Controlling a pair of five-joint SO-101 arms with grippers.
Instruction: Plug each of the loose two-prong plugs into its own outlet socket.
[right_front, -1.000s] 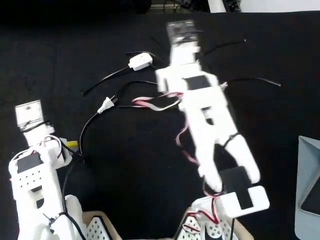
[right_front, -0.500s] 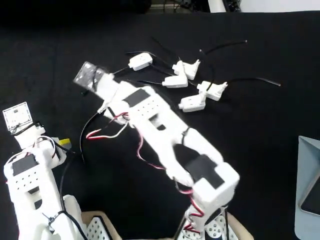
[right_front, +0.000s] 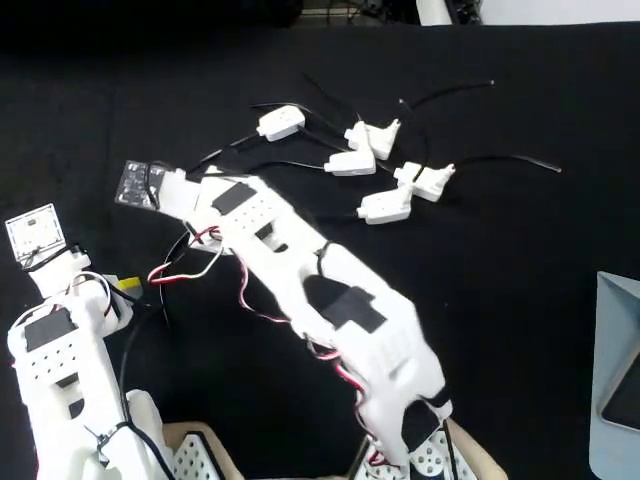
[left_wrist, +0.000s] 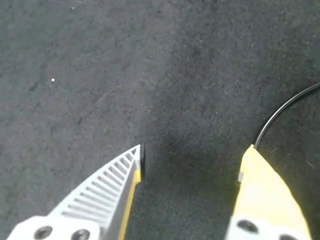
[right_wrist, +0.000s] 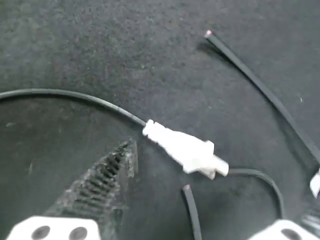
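A: While poised low over the black worktop (right_wrist: 70, 40), gaping or closed, the right tool (right_wrist: 204, 182)?

B: Gaping, with fingers wide apart and clamped on nothing. Loose white two-prong plug (right_wrist: 185, 150) flat on the cloth just ahead of the gap, cord end just beside the tip of the dark ribbed finger (right_wrist: 102, 185).

A: Touching the plug?

B: Cannot tell for sure; looks barely clear of it.

A: Around the plug?

B: Thin black cord (right_wrist: 65, 94) running off from its back end. Two cut cable ends (right_wrist: 189, 197) as well: one just beside the prongs, one farther from the plug, with a pale tip.

A: And the left tool (left_wrist: 195, 150)?

B: Likewise apart, gripping nothing, well apart from the plug. One pale ribbed finger, one yellow finger (left_wrist: 260, 185), with a black lead (left_wrist: 282, 112) passing by the yellow one.

A: And the outlet sockets (right_front: 280, 122)?

B: Five, white, scattered beyond the plug, past the right arm (right_front: 330, 300), each trailing a black wire. Too small to tell more.
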